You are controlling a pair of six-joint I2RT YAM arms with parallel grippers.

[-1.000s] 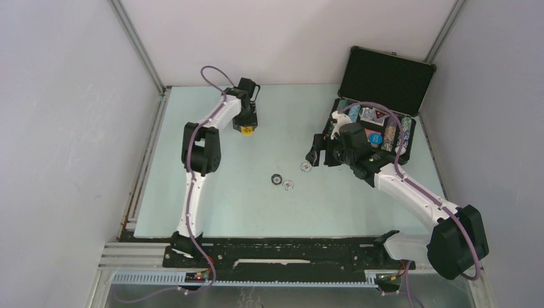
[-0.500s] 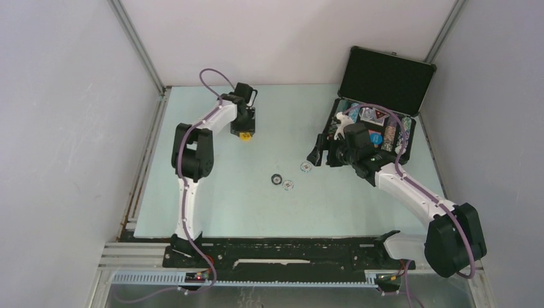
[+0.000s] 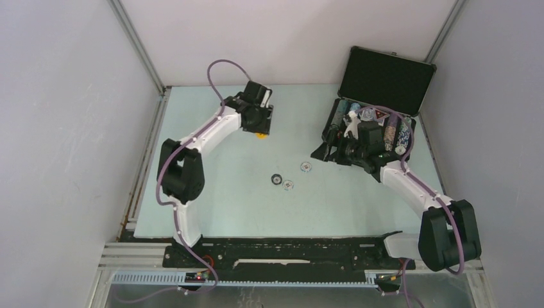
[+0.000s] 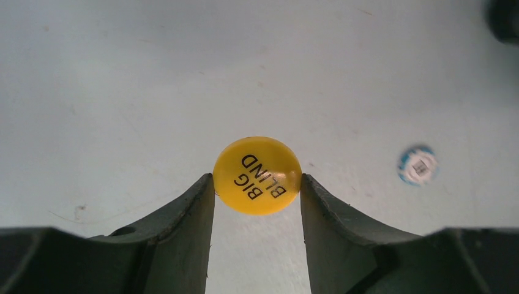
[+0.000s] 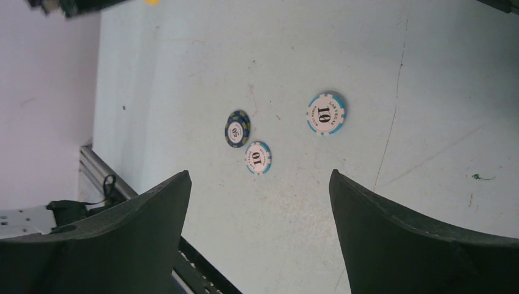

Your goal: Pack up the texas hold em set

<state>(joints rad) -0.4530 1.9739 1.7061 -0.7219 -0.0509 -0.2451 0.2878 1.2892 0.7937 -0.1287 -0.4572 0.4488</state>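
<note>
Yellow disc (image 4: 257, 175), marked BIG BLIND, is pinched by its rim between the left fingers (image 4: 186, 226). The open case (image 3: 387, 78) is seen well off to their right, across the tabletop (image 3: 212, 160). The right fingers (image 5: 392, 233), spread wide and empty, are poised beside the case, nearer the three loose chips (image 5: 325, 112).

The yellow disc (image 4: 257, 175) carries "BIG BLIND" in black capitals (turned nearly upside down in the left wrist view). In the right wrist view, a light-blue chip (image 5: 325, 113) reads "10". A second light-blue chip (image 5: 258, 158), at its 8 o'clock, also reads "10". The dark blue chip (image 5: 237, 130), at that one's 11 o'clock, reads "50".
</note>
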